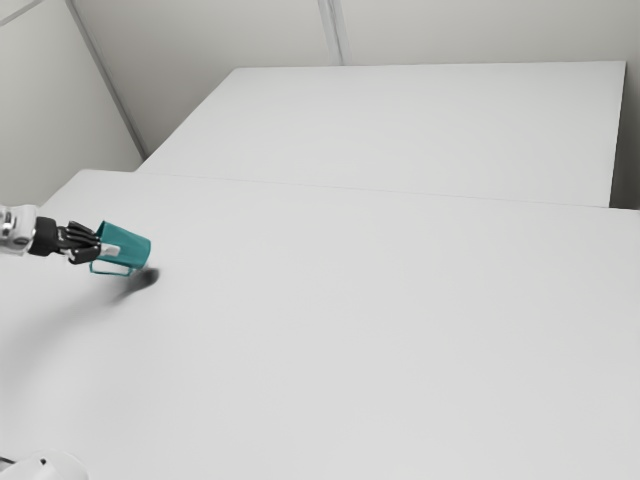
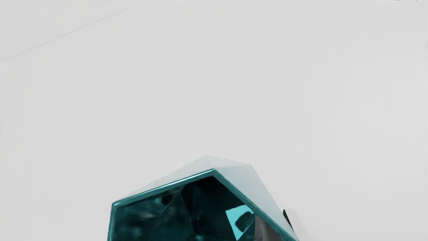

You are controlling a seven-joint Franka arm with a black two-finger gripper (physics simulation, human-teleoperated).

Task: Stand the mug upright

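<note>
End effector [image 1: 107,249] grips the tilted teal mug [image 1: 130,247] by its rim [image 2: 164,186], where I'd hold it (rigid, probably light; smooth faces may slip).

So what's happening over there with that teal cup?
A robot arm is working on the teal mug, with its gripper right at the mug's open end. The job is to set it upright on the white table, and that isn't done yet: the mug is well over on its side, its mouth toward the gripper and its handle underneath. I can't tell whether it's lifted clear of the table.
</note>
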